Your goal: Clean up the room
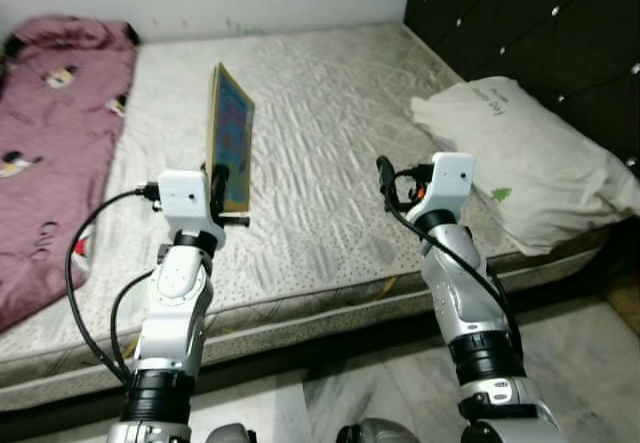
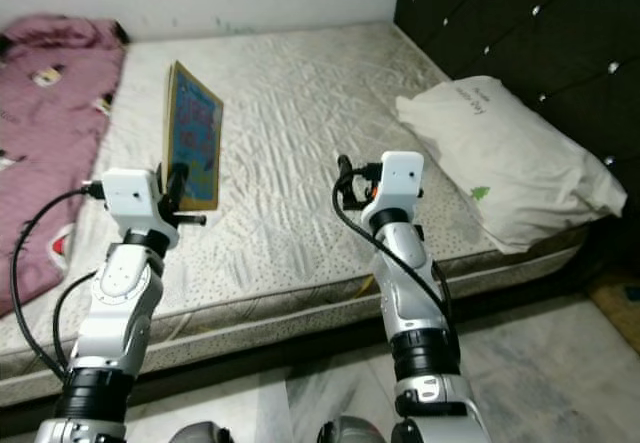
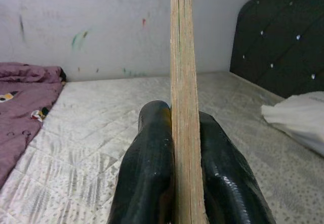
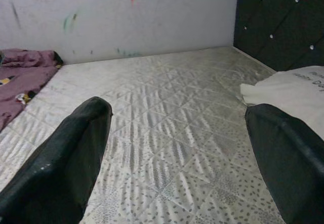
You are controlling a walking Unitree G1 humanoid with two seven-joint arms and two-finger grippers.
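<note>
Broad grey-white quilted mattress [image 1: 330,163], bare of sheets, running from the marked white wall [image 3: 101,27] at its far edge to the near edge just ahead of both arms. Dark tufted headboard [image 1: 540,33] along the mattress's right edge. Crumpled maroon patterned blanket [image 1: 50,153] spread along the left edge, reaching into the far left corner. Plump white pillow with green print [image 1: 530,158] lying at the right edge, against the headboard. Pale marbled tile floor [image 1: 570,353] below the near edge.

Thin rectangular wooden board with a blue and purple picture face [image 1: 230,133] held upright on edge above the near left part of the mattress, clear of the surface. Left gripper [image 3: 185,148] clenched on the board's near upright edge, one black finger [image 3: 147,168] pressed flat to each side, seen edge-on in the left wrist view. Right gripper [image 4: 177,143] raised over the near right part of the mattress, fingers [image 4: 61,168] spread wide apart, grasping nothing, well apart from the board and short of the pillow.
</note>
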